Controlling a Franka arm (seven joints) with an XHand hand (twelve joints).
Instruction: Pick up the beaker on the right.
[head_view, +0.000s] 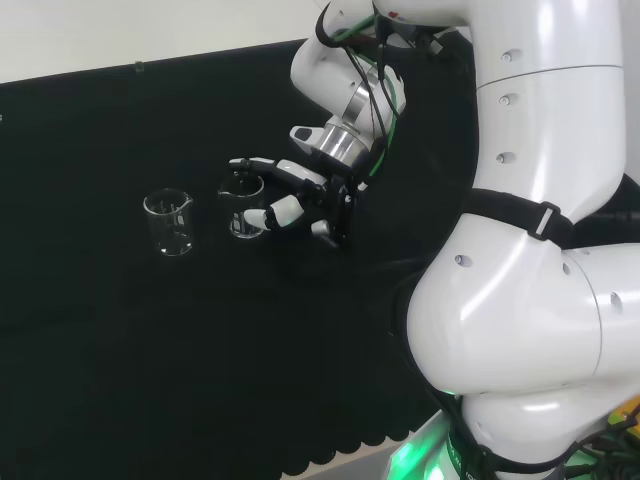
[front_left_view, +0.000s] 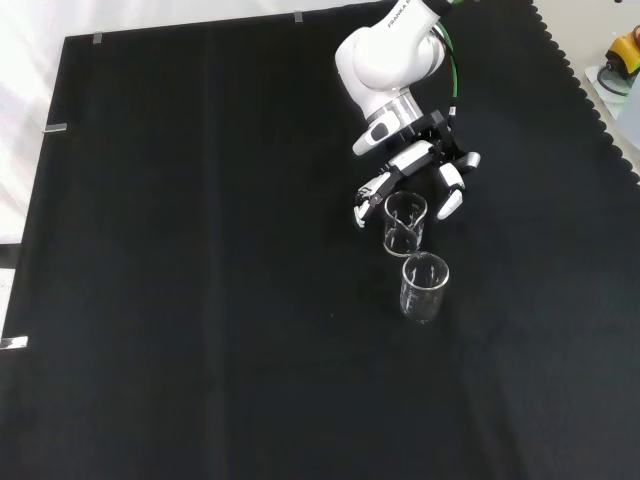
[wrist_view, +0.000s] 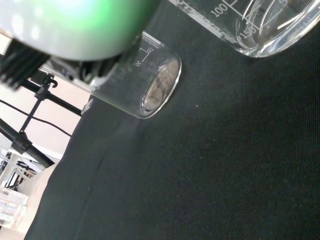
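Two clear empty beakers stand upright on the black cloth. In the head view the right beaker (head_view: 238, 205) stands between the spread fingers of my hand (head_view: 300, 195), and the other beaker (head_view: 168, 222) stands free to its left. In the front view the hand (front_left_view: 420, 155) comes down from the top. Its fingers (front_left_view: 372, 192) lie along one side of the farther beaker (front_left_view: 405, 225) and its thumb (front_left_view: 450, 198) stands a little off the other side. The nearer beaker (front_left_view: 424, 285) stands just below. The hand is open around the beaker. The wrist view has that beaker (wrist_view: 260, 25) close and the other beaker (wrist_view: 145, 82) beyond.
The arm's white links (head_view: 540, 280) take up the right of the head view. The cloth's scalloped edge (front_left_view: 590, 90) runs down the right of the front view, with a yellow object (front_left_view: 625, 48) beyond it. A blurred part of the hand (wrist_view: 75, 20) covers a corner of the wrist view.
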